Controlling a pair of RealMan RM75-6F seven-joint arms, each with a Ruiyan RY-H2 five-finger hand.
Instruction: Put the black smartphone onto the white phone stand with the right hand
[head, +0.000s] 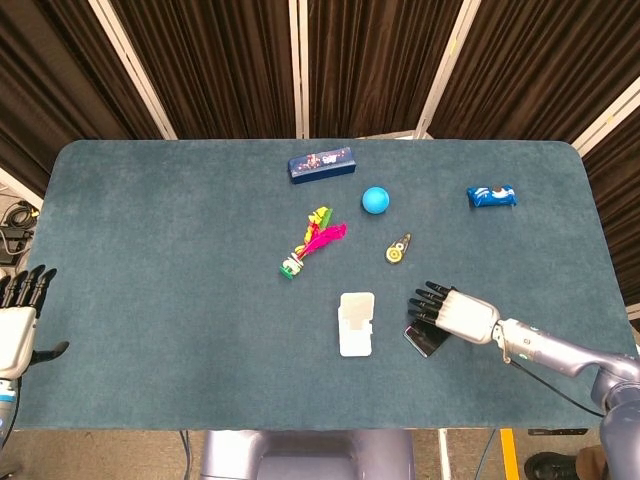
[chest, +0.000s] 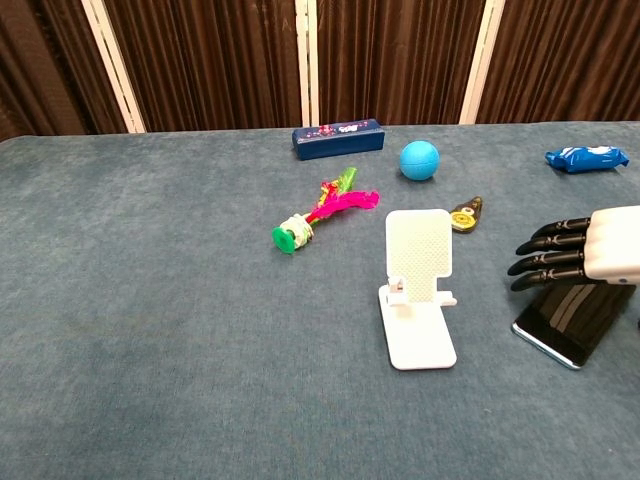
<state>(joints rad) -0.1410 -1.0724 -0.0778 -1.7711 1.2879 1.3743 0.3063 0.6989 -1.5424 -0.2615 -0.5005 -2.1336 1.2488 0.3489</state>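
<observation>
Right hand (head: 455, 310) is out over the phone (head: 426, 339), fingers stretched flat toward the stand (head: 356, 323) and a little apart, holding nothing. From the head view the hand covers most of the phone; only the near corner peeks out below the fingers. The chest view shows more: the phone (chest: 568, 320) lies flat on the table (chest: 150, 300), its far end under the hand (chest: 585, 253), which is cut off at the picture's right edge. Whether the palm touches the phone, I can't tell.

The stand (chest: 420, 285) is upright, bare, just left of the phone, apart from it.

Left hand (head: 17, 318) sits at the table's left edge, fingers up and spread, empty, its lower part cut off by the frame; the chest view doesn't show it.

Further back: a blue ball (head: 375, 200), a blue box (head: 321, 164), a blue packet (head: 491, 196), a feathered toy (head: 312, 242) and a small yellow-and-black item (head: 398, 249) too small to identify.
</observation>
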